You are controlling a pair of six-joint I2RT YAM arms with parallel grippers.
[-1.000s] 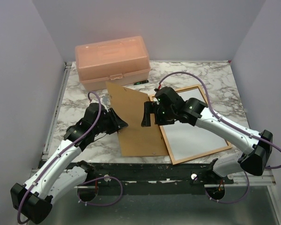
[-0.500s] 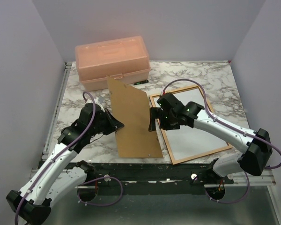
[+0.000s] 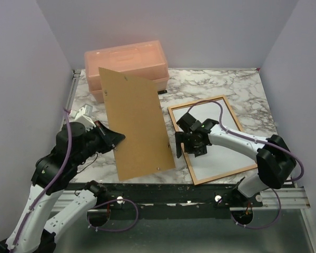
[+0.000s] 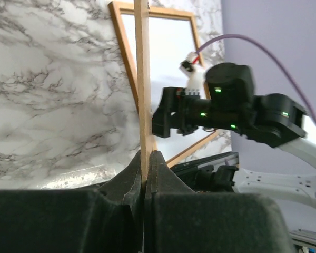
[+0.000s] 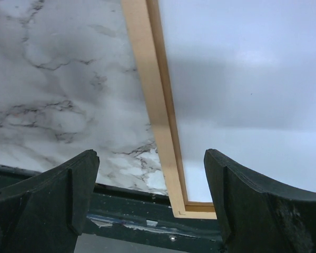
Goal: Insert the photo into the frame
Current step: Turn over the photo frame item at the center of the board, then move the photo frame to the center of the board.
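The orange-brown frame (image 3: 226, 175) lies flat on the marble table at the right. A plain white sheet (image 3: 224, 153) fills it, likely the photo with its white back up; no printed side shows. My left gripper (image 3: 116, 138) is shut on the left edge of the brown backing board (image 3: 134, 126) and holds it raised and tilted, left of the frame. In the left wrist view the board (image 4: 142, 79) is edge-on between my jaws (image 4: 146, 158). My right gripper (image 3: 185, 147) is open and empty over the frame's left rail (image 5: 158, 116), its fingers (image 5: 253, 205) straddling it.
A pink plastic box (image 3: 124, 60) stands at the back left, partly behind the raised board. The table's dark front rail (image 3: 163, 191) runs just below the frame's near corner. Purple cables loop off both arms.
My left arm has lifted the backing board higher and swung it left, away from the frame. My right gripper has drawn back from the board's right edge and sits over the frame's left rail.
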